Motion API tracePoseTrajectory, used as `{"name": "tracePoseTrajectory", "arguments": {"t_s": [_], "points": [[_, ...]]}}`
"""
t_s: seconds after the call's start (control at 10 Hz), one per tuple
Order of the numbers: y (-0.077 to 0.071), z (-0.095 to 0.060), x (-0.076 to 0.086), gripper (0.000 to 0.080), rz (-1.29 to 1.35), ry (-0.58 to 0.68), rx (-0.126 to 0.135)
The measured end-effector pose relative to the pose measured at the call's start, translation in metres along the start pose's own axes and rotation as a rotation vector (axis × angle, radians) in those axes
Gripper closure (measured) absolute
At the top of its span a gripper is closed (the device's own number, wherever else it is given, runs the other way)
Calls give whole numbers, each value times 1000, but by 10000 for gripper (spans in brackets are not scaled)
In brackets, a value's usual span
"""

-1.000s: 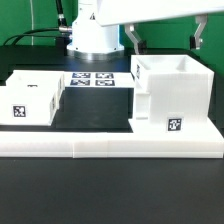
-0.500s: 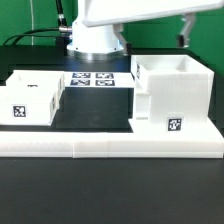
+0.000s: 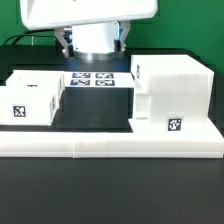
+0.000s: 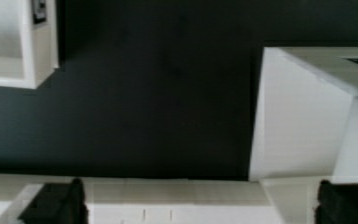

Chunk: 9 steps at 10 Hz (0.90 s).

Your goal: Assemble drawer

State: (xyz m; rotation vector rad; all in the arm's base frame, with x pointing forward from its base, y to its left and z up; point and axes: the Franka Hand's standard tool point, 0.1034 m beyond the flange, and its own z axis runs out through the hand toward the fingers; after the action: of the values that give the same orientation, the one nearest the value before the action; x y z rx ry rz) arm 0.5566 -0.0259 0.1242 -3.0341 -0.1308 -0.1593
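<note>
As you look across the matte black table [image 3: 100,112], the drawer's tall boxy shell [image 3: 172,95], smooth white plastic with a square tag, stands at three o'clock in the exterior view. Its open tray [image 3: 35,100] sits well apart at nine. A long white rail [image 3: 110,147] spans six o'clock. On the gripper [image 4: 202,205], dark fingers [image 4: 55,202] stand apart, empty.

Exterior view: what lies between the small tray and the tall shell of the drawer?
Bare black table, seen in both views. In the exterior view the marker board lies at the back of that gap, between tray and shell.
</note>
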Motion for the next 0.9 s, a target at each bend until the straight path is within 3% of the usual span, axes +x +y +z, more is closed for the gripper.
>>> {"name": "tracePoseTrajectory", "arguments": {"t_s": [0.4, 0.5, 0.7, 0.9], "points": [[1, 1, -2, 150, 7, -8, 1], [5, 6, -12, 150, 45, -49, 5], [23, 21, -31, 150, 91, -99, 9], [43, 43, -44, 150, 114, -93, -18]]}}
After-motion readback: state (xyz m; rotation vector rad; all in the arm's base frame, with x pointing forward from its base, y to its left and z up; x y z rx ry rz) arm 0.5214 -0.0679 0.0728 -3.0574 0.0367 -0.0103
